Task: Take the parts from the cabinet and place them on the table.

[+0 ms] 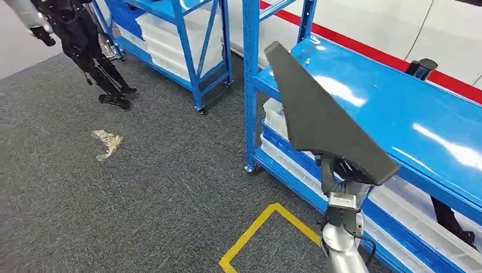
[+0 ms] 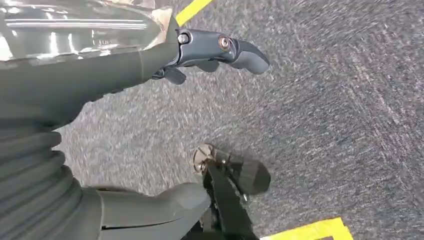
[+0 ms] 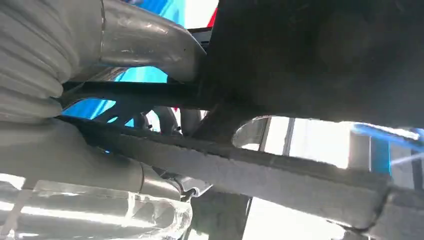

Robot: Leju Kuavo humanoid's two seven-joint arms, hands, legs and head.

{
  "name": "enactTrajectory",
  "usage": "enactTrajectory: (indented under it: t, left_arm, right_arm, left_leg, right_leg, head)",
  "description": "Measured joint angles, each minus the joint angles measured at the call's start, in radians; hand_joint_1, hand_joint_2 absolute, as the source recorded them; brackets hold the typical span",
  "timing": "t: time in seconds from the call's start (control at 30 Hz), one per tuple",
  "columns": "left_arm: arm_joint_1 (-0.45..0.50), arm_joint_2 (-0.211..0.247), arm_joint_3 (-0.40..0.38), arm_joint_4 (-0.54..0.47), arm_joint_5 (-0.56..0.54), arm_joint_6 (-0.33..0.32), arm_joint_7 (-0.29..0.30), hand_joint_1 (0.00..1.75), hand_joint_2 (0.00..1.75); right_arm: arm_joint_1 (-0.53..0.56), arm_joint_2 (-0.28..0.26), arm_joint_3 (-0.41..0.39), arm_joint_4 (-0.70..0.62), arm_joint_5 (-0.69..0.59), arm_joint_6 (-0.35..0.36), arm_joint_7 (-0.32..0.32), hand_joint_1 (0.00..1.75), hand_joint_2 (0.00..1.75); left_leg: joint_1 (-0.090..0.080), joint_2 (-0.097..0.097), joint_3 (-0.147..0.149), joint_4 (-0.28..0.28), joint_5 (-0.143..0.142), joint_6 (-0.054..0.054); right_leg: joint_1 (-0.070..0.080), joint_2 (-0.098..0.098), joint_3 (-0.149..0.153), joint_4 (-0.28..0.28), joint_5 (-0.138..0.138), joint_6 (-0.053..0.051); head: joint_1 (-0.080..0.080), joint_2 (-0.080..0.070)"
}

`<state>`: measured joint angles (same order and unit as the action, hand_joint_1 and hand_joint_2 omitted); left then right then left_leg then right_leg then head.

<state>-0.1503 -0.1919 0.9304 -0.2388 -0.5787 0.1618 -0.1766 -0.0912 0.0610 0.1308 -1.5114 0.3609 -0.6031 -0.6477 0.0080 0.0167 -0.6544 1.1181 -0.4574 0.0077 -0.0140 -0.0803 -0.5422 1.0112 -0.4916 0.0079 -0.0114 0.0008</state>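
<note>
A large dark grey triangular foam part stands raised in the head view, in front of the blue cabinet shelf. My right hand grips it from below at its wide lower edge, on top of my silver right arm. In the right wrist view the part looms dark and close, with my right hand clamped around its rough grey edge. My left hand hangs over the grey carpet, fingers stretched out and apart from the thumb, holding nothing.
Blue racks hold white bins on their lower levels. A black cylinder stands at the far edge of the shelf. Yellow tape marks the carpet. A crumpled plastic scrap lies at left, near black legs.
</note>
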Motion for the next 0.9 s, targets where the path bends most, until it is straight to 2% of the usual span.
enactTrajectory:
  t: [0.03,0.07,0.1,0.17,0.2,0.23,0.27,0.3,0.33,0.37,0.4,0.43,0.47,0.5,0.53,0.57,0.6,0.67,0.7,0.73,0.77,0.8,0.87,0.9]
  left_arm:
    - [-0.004,-0.002,0.000,0.000,0.006,-0.006,-0.005,0.00,1.75]
    - [-0.012,-0.005,0.000,0.000,0.013,-0.014,-0.012,0.00,1.75]
    - [-0.017,-0.010,0.000,0.000,0.020,-0.016,-0.020,0.00,1.75]
    - [-0.021,-0.012,0.001,0.000,0.031,-0.015,-0.029,0.00,1.75]
    - [-0.023,-0.015,0.001,0.000,0.036,-0.013,-0.029,0.00,1.75]
    - [-0.023,-0.021,0.002,0.000,0.038,-0.011,-0.029,0.00,1.75]
    - [-0.029,-0.024,0.002,0.000,0.037,-0.007,-0.032,0.00,1.75]
    - [-0.037,-0.028,0.002,0.000,0.037,-0.003,-0.032,0.00,1.75]
    - [-0.044,-0.034,0.001,0.000,0.037,-0.003,-0.032,0.00,1.75]
    - [-0.049,-0.039,0.000,0.000,0.037,-0.001,-0.031,0.00,1.75]
    - [-0.051,-0.042,0.000,0.000,0.037,0.001,-0.031,0.00,1.75]
    - [-0.052,-0.045,0.000,0.000,0.037,0.002,-0.027,0.00,1.75]
    - [-0.054,-0.047,0.000,0.000,0.037,0.006,-0.024,0.00,1.75]
    - [-0.058,-0.049,0.000,0.000,0.038,0.009,-0.020,0.00,1.75]
    - [-0.063,-0.051,0.000,0.000,0.040,0.011,-0.014,0.00,1.75]
    - [-0.068,-0.051,0.000,0.000,0.040,0.014,-0.012,0.00,1.75]
    - [-0.072,-0.054,0.000,0.000,0.042,0.018,-0.007,0.00,1.75]
    - [-0.075,-0.056,0.000,0.001,0.051,0.023,-0.005,0.00,1.75]
    - [-0.075,-0.056,0.000,0.001,0.053,0.026,-0.004,0.00,1.75]
    - [-0.075,-0.058,0.000,0.001,0.055,0.029,-0.003,0.00,1.75]
    - [-0.079,-0.058,0.000,0.001,0.055,0.030,-0.003,0.00,1.75]
    - [-0.085,-0.059,0.000,0.001,0.058,0.030,-0.003,0.00,1.75]
    - [-0.090,-0.063,0.000,0.001,0.058,0.030,-0.003,0.00,1.75]
    - [-0.090,-0.065,0.000,0.001,0.060,0.030,-0.003,0.00,1.75]
  right_arm:
    - [-0.005,-0.001,0.001,0.002,-0.003,0.006,0.000,1.75,1.75]
    - [-0.010,-0.002,0.002,0.004,-0.007,0.015,0.000,1.75,1.75]
    - [-0.017,-0.004,0.002,0.006,-0.012,0.022,0.000,1.75,1.75]
    - [-0.027,-0.003,0.010,0.011,-0.018,0.036,0.000,1.75,1.75]
    - [-0.033,-0.003,0.015,0.011,-0.021,0.042,0.000,1.75,1.75]
    - [-0.041,-0.003,0.017,0.012,-0.021,0.047,0.000,1.75,1.75]
    - [-0.046,-0.003,0.018,0.013,-0.021,0.050,0.000,1.75,1.75]
    - [-0.048,-0.003,0.019,0.015,-0.023,0.051,0.001,1.75,1.75]
    - [-0.047,-0.003,0.020,0.017,-0.023,0.053,0.004,1.75,1.75]
    - [-0.047,-0.003,0.021,0.019,-0.023,0.057,0.007,1.75,1.75]
    - [-0.047,-0.003,0.024,0.021,-0.024,0.060,0.008,1.75,1.75]
    - [-0.047,-0.003,0.028,0.021,-0.025,0.062,0.010,1.75,1.75]
    - [-0.048,-0.003,0.032,0.021,-0.025,0.063,0.011,1.75,1.75]
    - [-0.048,-0.004,0.035,0.021,-0.024,0.064,0.011,1.75,1.75]
    - [-0.048,-0.005,0.037,0.022,-0.024,0.065,0.011,1.75,1.75]
    - [-0.050,-0.005,0.040,0.026,-0.026,0.065,0.010,1.75,1.75]
    - [-0.052,-0.004,0.045,0.027,-0.029,0.066,0.010,1.75,1.75]
    - [-0.055,-0.004,0.057,0.035,-0.039,0.066,0.006,1.75,1.75]
    - [-0.058,-0.003,0.060,0.038,-0.040,0.066,0.004,1.75,1.75]
    - [-0.064,-0.003,0.063,0.039,-0.041,0.066,0.004,1.75,1.75]
    - [-0.065,0.000,0.067,0.041,-0.041,0.066,0.003,1.75,1.75]
    - [-0.065,-0.001,0.069,0.042,-0.041,0.066,0.000,1.75,1.75]
    - [-0.064,-0.002,0.071,0.048,-0.044,0.066,0.000,1.75,1.75]
    - [-0.064,-0.003,0.072,0.052,-0.047,0.066,0.000,1.75,1.75]
  left_leg:
    - [-0.006,0.043,0.047,-0.079,0.020,0.011]
    - [-0.018,0.066,0.054,-0.100,0.011,0.015]
    - [-0.019,0.048,0.047,-0.101,0.013,0.019]
    - [-0.024,0.026,0.043,-0.102,0.014,0.026]
    - [-0.021,0.014,0.049,-0.113,0.021,0.035]
    - [-0.015,0.007,0.054,-0.119,0.028,0.040]
    - [-0.012,-0.004,0.053,-0.120,0.031,0.045]
    - [-0.012,-0.016,0.052,-0.120,0.034,0.049]
    - [-0.012,-0.032,0.049,-0.119,0.035,0.050]
    - [-0.012,-0.048,0.048,-0.118,0.035,0.050]
    - [-0.012,-0.062,0.049,-0.118,0.035,0.050]
    - [-0.010,-0.076,0.051,-0.118,0.035,0.049]
    - [-0.008,-0.091,0.052,-0.117,0.036,0.047]
    - [-0.005,-0.105,0.052,-0.113,0.035,0.043]
    - [-0.004,-0.118,0.048,-0.107,0.032,0.036]
    - [-0.010,-0.128,0.041,-0.098,0.029,0.027]
    - [-0.009,-0.132,0.036,-0.098,0.030,0.024]
    - [-0.005,-0.144,0.032,-0.105,0.038,0.012]
    - [-0.004,-0.149,0.028,-0.103,0.036,0.010]
    - [-0.007,-0.104,0.026,-0.089,0.025,0.007]
    - [-0.011,-0.060,0.007,-0.051,-0.002,0.003]
    - [-0.007,-0.036,-0.030,0.023,-0.043,-0.001]
    - [-0.005,-0.025,-0.111,0.188,-0.111,-0.005]
    - [-0.005,-0.024,-0.132,0.228,-0.115,-0.005]
  right_leg:
    - [0.002,-0.007,0.002,0.000,0.000,0.000]
    - [0.018,-0.017,-0.001,0.003,-0.005,0.008]
    - [0.014,-0.025,-0.001,0.001,-0.005,0.009]
    - [0.012,-0.047,0.004,-0.004,-0.005,0.014]
    - [0.018,-0.055,0.007,-0.003,-0.009,0.023]
    - [0.009,-0.007,-0.005,0.017,-0.022,0.027]
    - [0.008,0.040,-0.030,0.070,-0.052,0.021]
    - [0.007,0.062,-0.067,0.152,-0.086,0.016]
    - [0.007,0.070,-0.108,0.235,-0.114,0.014]
    - [0.007,0.074,-0.143,0.305,-0.131,0.017]
    - [0.007,0.074,-0.158,0.325,-0.127,0.023]
    - [0.005,0.075,-0.147,0.293,-0.105,0.032]
    - [0.002,0.078,-0.115,0.216,-0.067,0.045]
    - [-0.004,0.089,-0.072,0.117,-0.023,0.058]
    - [-0.013,0.121,-0.035,0.030,0.009,0.068]
    - [-0.010,0.138,-0.033,0.018,0.005,0.059]
    - [-0.012,0.124,-0.029,0.018,0.010,0.046]
    - [-0.003,0.114,-0.033,0.021,0.012,0.033]
    - [-0.012,0.106,-0.032,0.018,0.016,0.025]
    - [-0.013,0.098,-0.031,0.017,0.018,0.018]
    - [-0.013,0.091,-0.030,0.017,0.018,0.010]
    - [-0.010,0.080,-0.030,0.017,0.015,0.006]
    - [-0.003,0.054,-0.031,0.018,0.013,0.002]
    - [-0.001,0.040,-0.031,0.018,0.012,0.001]
  head:
    - [0.000,0.000]
    - [0.000,0.000]
    - [0.002,0.000]
    - [0.001,0.000]
    - [0.001,0.000]
    - [0.002,0.000]
    - [0.001,0.000]
    - [0.003,0.000]
    - [0.003,0.000]
    - [0.003,0.000]
    - [0.003,0.000]
    - [0.003,0.000]
    - [0.003,0.000]
    - [0.003,0.000]
    - [0.003,0.000]
    - [0.004,0.000]
    - [0.003,0.000]
    - [0.002,0.000]
    - [0.002,0.000]
    - [0.002,0.000]
    - [-0.006,0.000]
    - [-0.006,0.000]
    - [-0.006,0.000]
    - [-0.006,0.000]
